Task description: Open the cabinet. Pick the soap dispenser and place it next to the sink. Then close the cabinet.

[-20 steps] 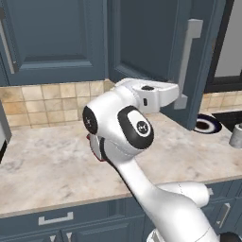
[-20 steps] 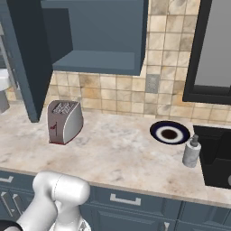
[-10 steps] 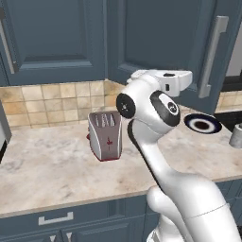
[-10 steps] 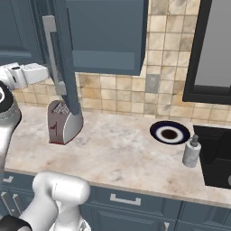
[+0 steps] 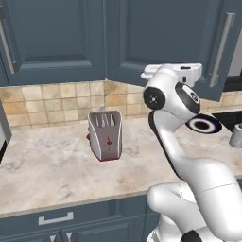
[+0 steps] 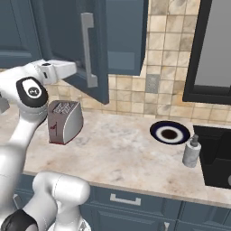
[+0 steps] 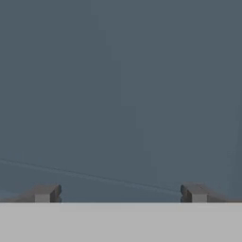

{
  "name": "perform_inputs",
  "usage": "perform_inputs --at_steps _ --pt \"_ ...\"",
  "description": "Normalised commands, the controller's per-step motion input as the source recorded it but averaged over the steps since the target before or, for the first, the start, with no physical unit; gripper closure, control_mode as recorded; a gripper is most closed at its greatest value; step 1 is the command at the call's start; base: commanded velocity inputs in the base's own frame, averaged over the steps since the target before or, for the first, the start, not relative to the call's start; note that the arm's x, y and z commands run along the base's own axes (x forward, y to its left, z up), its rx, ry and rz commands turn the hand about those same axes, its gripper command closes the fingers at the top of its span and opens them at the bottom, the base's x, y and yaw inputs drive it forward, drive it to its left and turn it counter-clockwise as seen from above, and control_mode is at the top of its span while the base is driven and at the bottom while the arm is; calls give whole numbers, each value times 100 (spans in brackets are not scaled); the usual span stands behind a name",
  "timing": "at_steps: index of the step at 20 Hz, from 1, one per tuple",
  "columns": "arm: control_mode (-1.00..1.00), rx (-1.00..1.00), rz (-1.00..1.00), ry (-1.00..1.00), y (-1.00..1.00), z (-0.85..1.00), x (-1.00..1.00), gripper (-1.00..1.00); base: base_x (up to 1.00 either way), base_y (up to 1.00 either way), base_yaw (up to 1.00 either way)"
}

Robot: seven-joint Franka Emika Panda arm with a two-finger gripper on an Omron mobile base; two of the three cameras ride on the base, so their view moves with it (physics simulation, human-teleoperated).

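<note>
Your gripper [image 7: 120, 194] stands with its two small dark fingertips wide apart, holding nothing, pressed close to the flat matte slate-blue panel of the cabinet [image 6: 97, 49] door. You have swung that door much nearer to shut than half a second ago; its long light-grey bar handle [image 6: 88, 49] now faces you. The small grey cylindrical soap dispenser [image 6: 192, 151] stands on the veined marble counter [image 6: 122, 153], just beside the black sink [image 6: 219, 158], near the round dark-rimmed plate [image 6: 169, 133]. The ribbed silver-and-red toaster [image 5: 106, 134] sits well apart

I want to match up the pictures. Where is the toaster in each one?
Left base view: the toaster stands left of centre on the counter, left of the arm.
Right base view: the toaster is at the left, under the half-open cabinet door.
Hand view: plain blue surface, no toaster.
Shared landmark: the dark-rimmed plate.
</note>
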Motion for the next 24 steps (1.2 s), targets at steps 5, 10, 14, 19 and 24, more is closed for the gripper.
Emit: perform_inputs --at_steps 5,10,14,19,24 --pt "-100 0 12 0 -44 0 44 -100 0 0 0" --pt "-100 0 13 2 -46 1 26 -100 0 0 0" --pt "-100 0 16 12 -54 6 22 -100 0 0 0" --pt "-100 0 16 14 -52 11 27 -100 0 0 0" --pt "-100 0 16 17 -46 18 23 -100 0 0 0"
